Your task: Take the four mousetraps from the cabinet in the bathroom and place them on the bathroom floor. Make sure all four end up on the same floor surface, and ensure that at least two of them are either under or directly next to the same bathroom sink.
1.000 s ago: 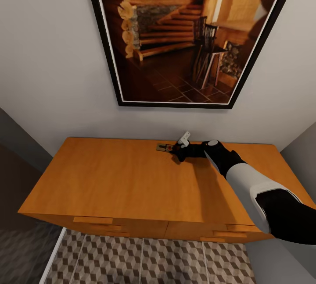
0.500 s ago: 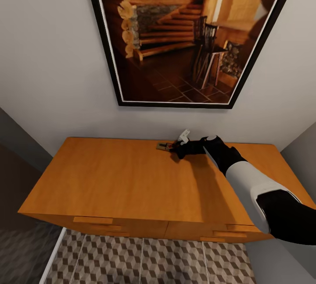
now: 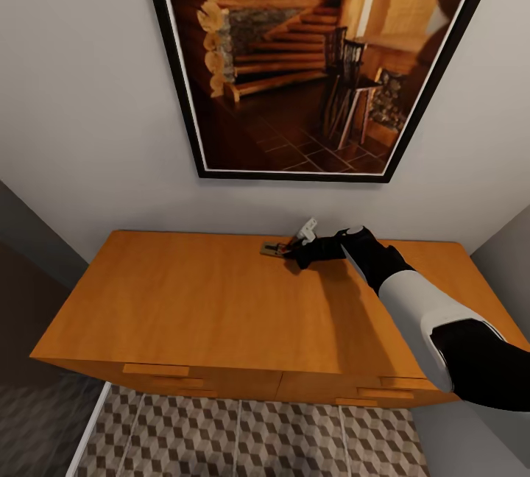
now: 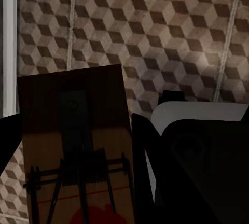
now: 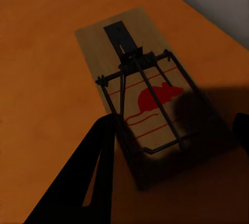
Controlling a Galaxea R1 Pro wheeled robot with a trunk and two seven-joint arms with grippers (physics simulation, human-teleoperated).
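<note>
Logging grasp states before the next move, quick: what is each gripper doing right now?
Left gripper: shut on a mousetrap, above the bathroom floor.
Right gripper: open, around a second mousetrap on the cabinet.

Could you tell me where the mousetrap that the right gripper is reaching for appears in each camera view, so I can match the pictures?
Head view: the mousetrap lies near the back edge of the cabinet, at the right gripper.
Right wrist view: it lies flat on the orange top, red mark upward, between the gripper's dark fingers.
Left wrist view: a different mousetrap is held over the patterned bathroom floor.
Shared landmark: the cabinet's orange top.
</note>
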